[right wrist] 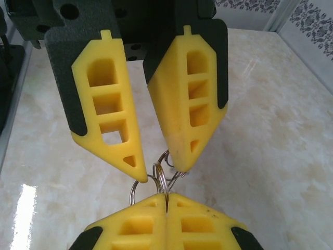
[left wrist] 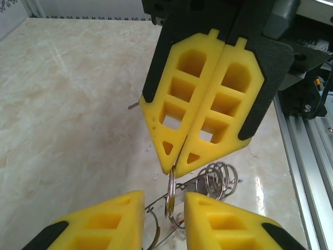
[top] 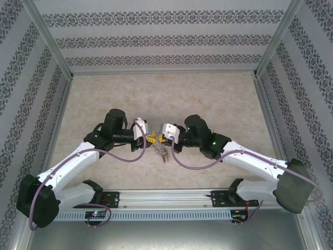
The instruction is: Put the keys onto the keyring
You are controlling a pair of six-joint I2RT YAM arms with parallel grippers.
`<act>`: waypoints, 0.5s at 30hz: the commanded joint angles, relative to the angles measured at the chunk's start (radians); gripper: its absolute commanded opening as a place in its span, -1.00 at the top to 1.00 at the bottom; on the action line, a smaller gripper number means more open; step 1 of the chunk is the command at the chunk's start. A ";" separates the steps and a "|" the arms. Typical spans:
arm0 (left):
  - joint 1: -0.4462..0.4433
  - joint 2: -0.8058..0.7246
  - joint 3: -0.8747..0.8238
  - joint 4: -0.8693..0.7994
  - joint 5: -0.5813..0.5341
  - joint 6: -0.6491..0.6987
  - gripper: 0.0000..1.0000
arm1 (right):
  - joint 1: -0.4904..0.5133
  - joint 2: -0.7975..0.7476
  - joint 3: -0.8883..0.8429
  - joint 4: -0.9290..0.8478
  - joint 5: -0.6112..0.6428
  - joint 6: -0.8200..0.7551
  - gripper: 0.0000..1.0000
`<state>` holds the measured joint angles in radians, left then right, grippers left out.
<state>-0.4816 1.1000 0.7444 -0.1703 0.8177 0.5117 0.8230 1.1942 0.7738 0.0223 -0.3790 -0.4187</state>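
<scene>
Silvery, thin metal keyring (left wrist: 170, 194) sits pinched in the shut yellow right tool (right wrist: 166, 197), between the left tool's (right wrist: 160, 167) slightly parted fingers (right wrist: 120, 130), which should close squarely on it without twisting.

Beige marble tabletop (top: 208, 94), patterned walls (top: 156, 41)

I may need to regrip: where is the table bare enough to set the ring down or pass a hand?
Bare table runs from the hands to the back wall, and along both side walls. Crowded: the centre, where the left hand and right hand meet at the keyring, keys bunched by them, well back from the front rail.
</scene>
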 commanded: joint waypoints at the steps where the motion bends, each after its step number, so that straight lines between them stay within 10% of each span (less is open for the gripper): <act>1: -0.014 0.002 0.033 0.019 -0.013 -0.015 0.56 | 0.012 -0.015 -0.008 0.080 0.044 -0.026 1.00; 15: -0.043 0.036 0.065 -0.009 -0.033 0.019 0.90 | 0.045 -0.008 -0.009 0.106 0.111 -0.034 1.00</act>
<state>-0.5091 1.1263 0.7750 -0.1715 0.7803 0.5148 0.8551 1.1942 0.7715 0.0502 -0.2882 -0.4442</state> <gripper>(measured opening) 0.066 0.058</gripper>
